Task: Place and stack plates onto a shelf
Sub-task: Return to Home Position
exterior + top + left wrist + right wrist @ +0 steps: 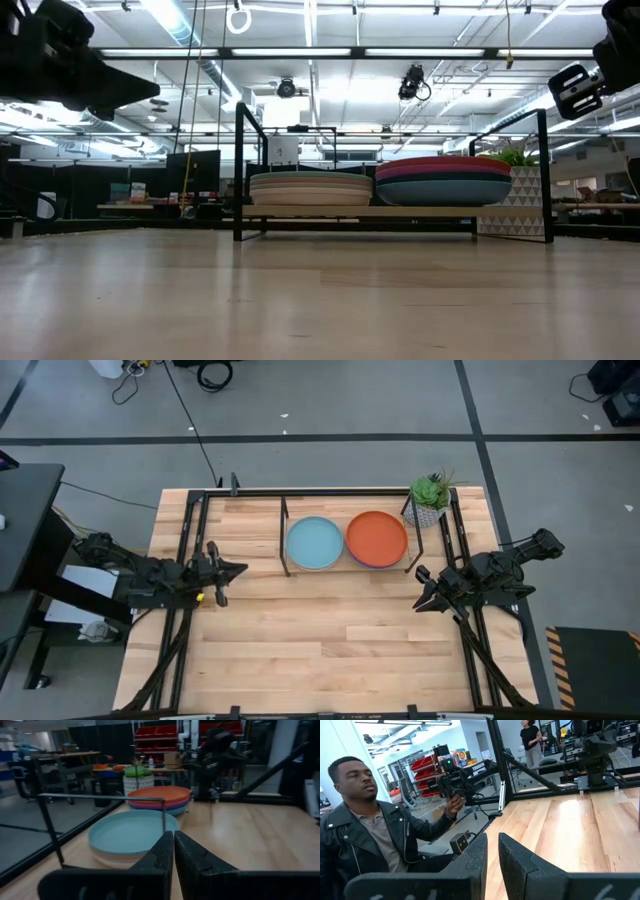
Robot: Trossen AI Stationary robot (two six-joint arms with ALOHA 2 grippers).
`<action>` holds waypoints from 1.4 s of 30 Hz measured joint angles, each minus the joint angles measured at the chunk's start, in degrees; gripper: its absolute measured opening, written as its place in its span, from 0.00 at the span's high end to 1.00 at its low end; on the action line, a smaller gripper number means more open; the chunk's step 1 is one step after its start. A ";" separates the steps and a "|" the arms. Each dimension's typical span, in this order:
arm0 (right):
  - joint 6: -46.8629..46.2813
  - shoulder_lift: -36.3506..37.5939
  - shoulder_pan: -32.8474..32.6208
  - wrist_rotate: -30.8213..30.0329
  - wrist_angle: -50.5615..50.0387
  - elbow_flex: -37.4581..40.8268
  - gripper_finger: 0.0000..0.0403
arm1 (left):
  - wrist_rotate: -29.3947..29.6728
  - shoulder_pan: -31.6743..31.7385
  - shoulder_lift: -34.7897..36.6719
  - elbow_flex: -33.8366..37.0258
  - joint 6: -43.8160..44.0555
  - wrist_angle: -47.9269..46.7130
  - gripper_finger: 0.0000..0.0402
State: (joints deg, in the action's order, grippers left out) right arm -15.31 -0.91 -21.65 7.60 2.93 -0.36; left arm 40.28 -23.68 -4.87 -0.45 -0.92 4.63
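Note:
The shelf [284,525] stands at the middle of the table's far side, its legs on the tabletop. Two stacks of plates rest on its wood surface [360,211]. The left stack has a light aqua plate [314,543] on top, and the right stack has an orange plate [377,538] on top. My left gripper [243,569] hovers level to the left of the shelf. It is shut and empty, and it points toward the aqua plate [131,831]. My right gripper [417,574] hovers to the right of the shelf. Its fingers [493,839] stand a narrow gap apart with nothing between them.
A green plant in a patterned white pot [428,502] stands at the shelf's right end. Black frame rails [190,530] run along the table's sides. A person [365,830] sits beyond the table's edge, holding a device. Bare wood [330,640] lies between the shelf and the near edge.

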 joint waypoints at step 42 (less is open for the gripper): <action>0.01 0.00 0.01 -0.42 -0.02 0.00 0.87 | -0.82 -1.30 -0.50 0.07 1.75 2.68 0.94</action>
State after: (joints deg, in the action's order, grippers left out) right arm -15.30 -0.91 -21.64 7.18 2.92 -0.36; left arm 39.47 -24.97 -5.37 -0.38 0.82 7.31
